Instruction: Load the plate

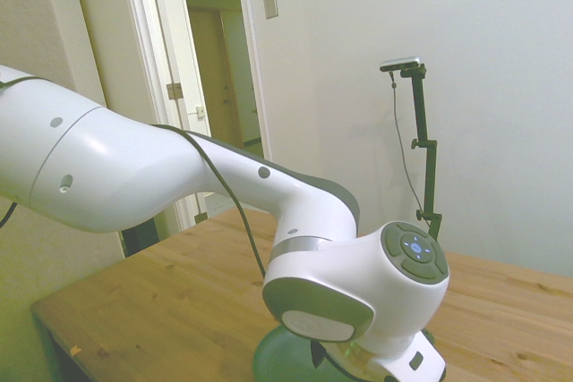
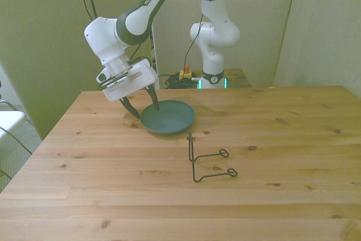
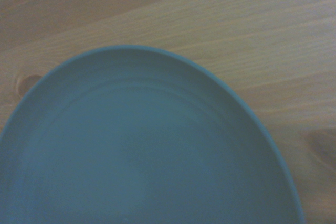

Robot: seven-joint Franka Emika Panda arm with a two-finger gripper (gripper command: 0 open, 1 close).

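Note:
The teal-green plate [image 2: 168, 117] lies flat on the wooden table [image 2: 271, 139], left of centre in the front view. My gripper [image 2: 146, 110] is open and straddles the plate's rim on the front view's left: one dark finger [image 2: 154, 101] points down inside the rim, the other finger [image 2: 131, 109] stands outside it on the wood. The wrist view is filled by the plate [image 3: 142, 150], empty, with bare wood beyond its edge. In the side view only a sliver of the plate [image 1: 279, 355] shows under the arm's wrist.
A thin black wire stand [image 2: 207, 162] lies on the table a short way in front of the plate, toward the front view's right. A white chair edge [image 2: 8, 122] sits off the table at the front view's left. An open doorway [image 1: 219, 60] shows behind.

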